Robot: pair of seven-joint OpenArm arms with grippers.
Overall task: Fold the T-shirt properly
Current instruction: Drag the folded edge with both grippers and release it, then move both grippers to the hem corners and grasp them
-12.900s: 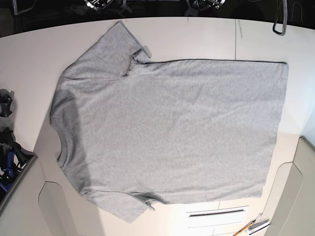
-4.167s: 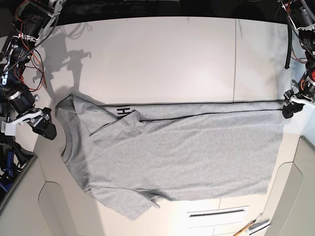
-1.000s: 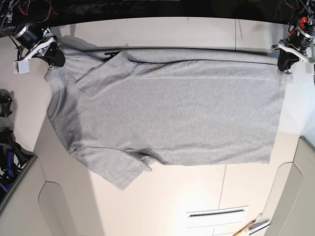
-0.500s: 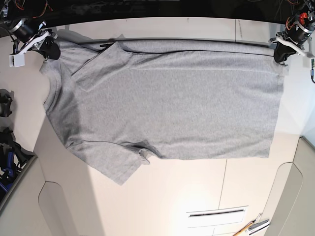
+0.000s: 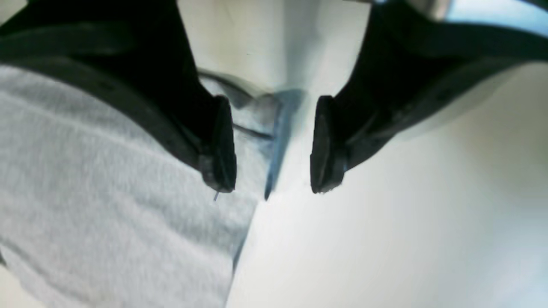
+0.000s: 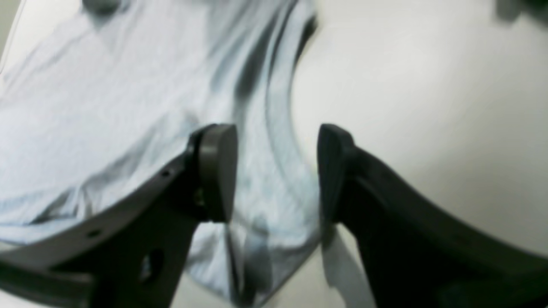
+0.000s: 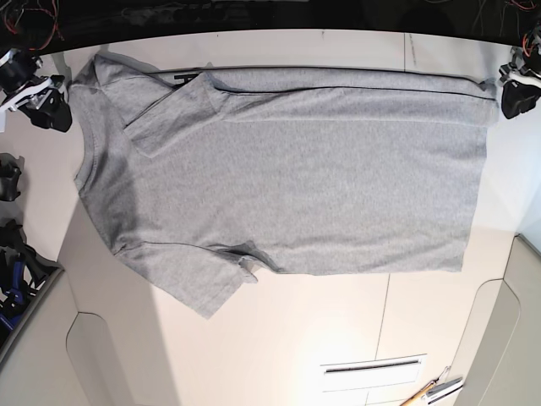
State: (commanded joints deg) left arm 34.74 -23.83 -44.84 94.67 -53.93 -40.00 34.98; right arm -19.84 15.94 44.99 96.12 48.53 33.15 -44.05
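The bench (image 7: pixel 279 338) is a pale, off-white surface, brightly lit toward its near side, with a thin dark seam (image 7: pixel 404 55) running across it at the far right. Curved pale panels (image 7: pixel 499 338) sit at both near corners. A white slotted plate (image 7: pixel 372 366) lies near the bottom edge, and just beside it, at the very edge, rests a wooden-handled tool (image 7: pixel 433 391).

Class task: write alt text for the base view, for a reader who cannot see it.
A grey T-shirt lies on a white table, its far edge folded over. The left gripper and right gripper sit open just off its far corners.
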